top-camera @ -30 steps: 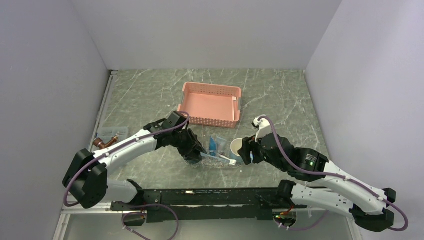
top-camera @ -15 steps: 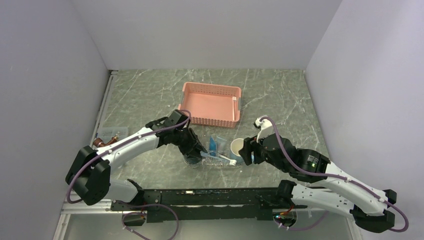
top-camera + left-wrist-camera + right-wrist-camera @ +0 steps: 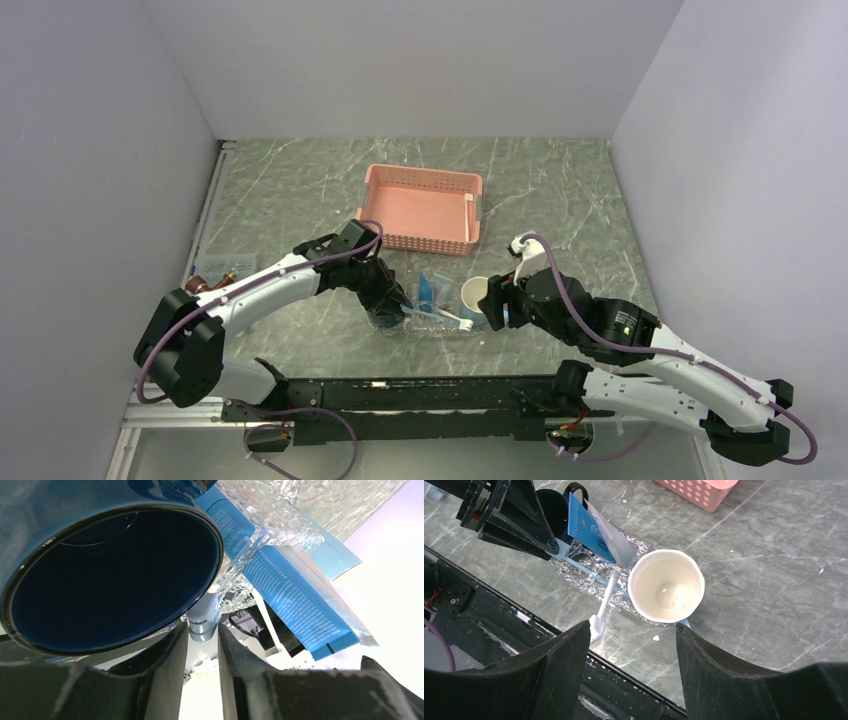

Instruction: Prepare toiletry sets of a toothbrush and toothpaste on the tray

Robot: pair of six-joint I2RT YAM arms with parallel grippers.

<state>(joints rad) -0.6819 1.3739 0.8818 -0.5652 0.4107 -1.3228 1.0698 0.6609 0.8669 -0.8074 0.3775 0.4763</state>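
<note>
Toothbrushes (image 3: 608, 596), two, and two toothpaste tubes (image 3: 586, 522) lie on the tray (image 3: 574, 577) with two mugs (image 3: 666, 585). Left gripper (image 3: 202, 630) is nearly closed round one toothbrush end; I cannot tell if it pinches. Right gripper (image 3: 633, 626) hangs wide open and empty above the tray.
</note>
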